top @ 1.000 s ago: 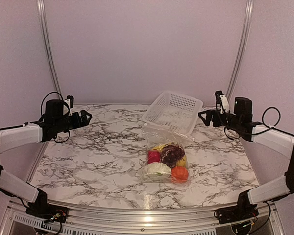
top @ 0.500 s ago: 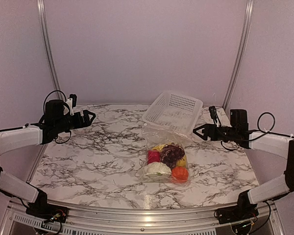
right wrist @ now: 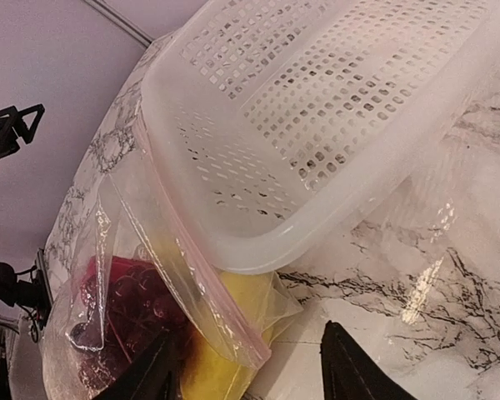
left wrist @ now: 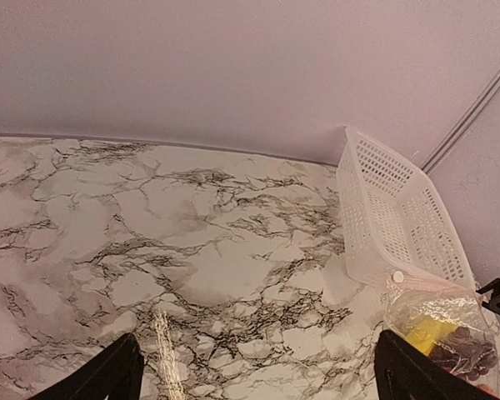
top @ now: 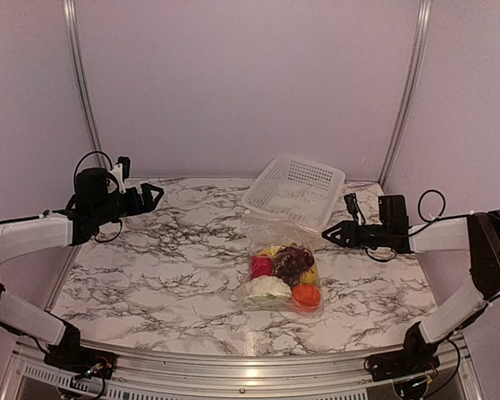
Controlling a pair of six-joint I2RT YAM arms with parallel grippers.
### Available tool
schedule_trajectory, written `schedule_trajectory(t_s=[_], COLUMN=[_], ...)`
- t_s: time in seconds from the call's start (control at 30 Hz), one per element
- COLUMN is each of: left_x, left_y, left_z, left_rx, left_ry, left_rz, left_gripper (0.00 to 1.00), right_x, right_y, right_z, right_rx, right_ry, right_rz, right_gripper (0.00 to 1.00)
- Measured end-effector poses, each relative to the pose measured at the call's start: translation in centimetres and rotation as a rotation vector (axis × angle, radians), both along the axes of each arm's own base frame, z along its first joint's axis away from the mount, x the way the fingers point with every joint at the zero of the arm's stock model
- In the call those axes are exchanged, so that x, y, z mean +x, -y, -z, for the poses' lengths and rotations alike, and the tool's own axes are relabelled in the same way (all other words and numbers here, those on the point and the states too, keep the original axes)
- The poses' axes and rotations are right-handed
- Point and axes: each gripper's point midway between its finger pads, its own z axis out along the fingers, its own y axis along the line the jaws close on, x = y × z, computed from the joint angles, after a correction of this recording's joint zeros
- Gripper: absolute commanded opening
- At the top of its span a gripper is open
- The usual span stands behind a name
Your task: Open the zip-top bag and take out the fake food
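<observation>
Right gripper (top: 326, 235) has dropped toward the zip-top bag (top: 271, 231), jaws half apart, empty.
My left gripper (top: 154, 197) hangs open; I judge the bag unopened, fake food (top: 282, 275) all inside.

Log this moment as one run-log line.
zip-top bag: on table, top against basket | fake food: inside bag | left gripper: open, empty, far from bag | right gripper: open, empty, near zip edge

Marbled tabletop (top: 150, 267), plain lilac walls (top: 250, 83), metal corner rails (top: 79, 83), glare (top: 252, 340) near front edge.
</observation>
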Motion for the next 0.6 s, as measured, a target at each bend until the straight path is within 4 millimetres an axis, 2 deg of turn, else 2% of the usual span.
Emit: schedule_trajectory(t_s=[0.17, 0.27, 0.3, 0.53, 0.6], left_x=[0.2, 0.3, 0.3, 0.4, 0.4], left_y=[0.1, 0.1, 0.1, 0.3, 0.4], left_z=[-0.1, -0.1, -0.1, -0.3, -0.3], left_rx=[-0.017, -0.023, -0.027, -0.042, -0.045], left_ry=[0.005, 0.010, 0.012, 0.018, 0.018], left_rz=[-0.005, -0.006, -0.007, -0.003, 0.003], left_gripper=[0.99, 0.99, 0.99, 0.99, 0.99], right_x=[0.2, 0.2, 0.2, -0.4, -0.8], right_y=[-0.7, -1.0, -1.0, -1.8, -2.3], right_z=[0.3, 0.6, 0.7, 0.4, -0.4], right_rx=[0.029, 0.044, 0.045, 0.060, 0.062], right_ry=[-0.007, -0.015, -0.018, -0.022, -0.004], right_rz=[-0.017, -0.031, -0.032, -0.063, -0.081], right_gripper=[0.28, 0.04, 0.00, 0.00, 0.00])
